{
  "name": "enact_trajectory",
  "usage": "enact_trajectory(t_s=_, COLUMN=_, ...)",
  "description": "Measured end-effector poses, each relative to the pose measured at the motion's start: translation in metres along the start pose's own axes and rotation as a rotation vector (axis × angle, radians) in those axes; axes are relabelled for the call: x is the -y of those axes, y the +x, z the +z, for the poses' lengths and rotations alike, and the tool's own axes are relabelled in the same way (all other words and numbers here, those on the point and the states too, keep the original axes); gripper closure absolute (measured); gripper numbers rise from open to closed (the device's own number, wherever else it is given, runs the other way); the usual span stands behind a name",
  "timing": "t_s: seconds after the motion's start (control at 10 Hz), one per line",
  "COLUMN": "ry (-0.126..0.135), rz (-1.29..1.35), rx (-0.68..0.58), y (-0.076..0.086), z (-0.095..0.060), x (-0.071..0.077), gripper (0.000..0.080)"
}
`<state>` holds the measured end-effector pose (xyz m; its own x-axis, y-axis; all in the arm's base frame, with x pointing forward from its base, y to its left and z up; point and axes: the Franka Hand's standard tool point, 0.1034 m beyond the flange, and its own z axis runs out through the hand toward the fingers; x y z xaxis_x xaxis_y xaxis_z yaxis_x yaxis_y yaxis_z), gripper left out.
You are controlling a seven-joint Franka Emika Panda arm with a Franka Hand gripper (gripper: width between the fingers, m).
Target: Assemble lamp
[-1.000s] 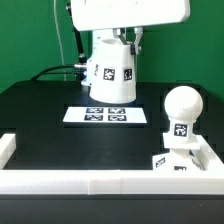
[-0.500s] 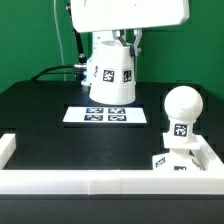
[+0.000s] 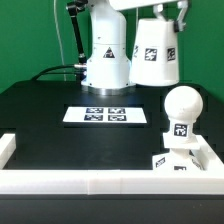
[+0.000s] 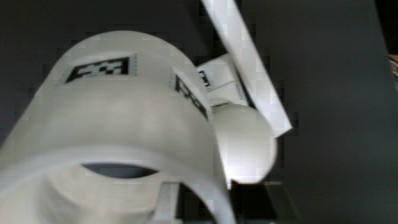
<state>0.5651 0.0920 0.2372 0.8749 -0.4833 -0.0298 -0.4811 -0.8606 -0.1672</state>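
Broadly, the black table (image 3: 60, 120) fills the lower part of the exterior view, edged along its near side by a white rail (image 3: 90, 182) that turns up at the corners. Behind it, at about twelve o'clock, stands the robot's white base (image 3: 105, 55) with a warning triangle on it. Up at one o'clock from the table's middle, the shade (image 3: 155, 53) hangs in the air, tilted, clear of everything below and carrying two square tags on its wall; the gripper (image 3: 166, 12) meets it at its upper end, at the frame's top edge. The wrist view looks along the shade's wall (image 4: 125, 140), with one finger (image 4: 246, 80) running flat against its outside and a dark opening lower down; the other finger shows inside the shade, so the jaws appear clamped on the shade's rim, though I cannot tell for sure. At four o'clock the bulb (image 3: 182, 110) stands upright on the square base (image 3: 172, 160), which sits against the rail's corner. Flat on the table near the centre lies the marker board (image 3: 105, 115), well apart from the base.
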Motion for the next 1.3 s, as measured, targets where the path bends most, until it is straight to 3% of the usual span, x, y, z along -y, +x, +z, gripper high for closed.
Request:
enact_trajectory(t_s=0.3, ry=0.008, rz=0.011, rx=-0.016, y=0.007, z=-0.005, x=0.03, gripper=0.0755)
enact_trajectory(t_s=0.6, ry=-0.01, rz=-0.011, rx=-0.035, y=0.028, z=0.017, x=0.053, gripper=0.0755)
enact_trajectory(t_s=0.9, ry=-0.028, rz=-0.039, rx=-0.035, y=0.029, z=0.038, x=0.05, gripper=0.0755)
enact_trajectory(t_s=1.3, ry=-0.019, rz=-0.078, rx=-0.084, y=0.022, z=0.067, x=0.042, gripper=0.0755)
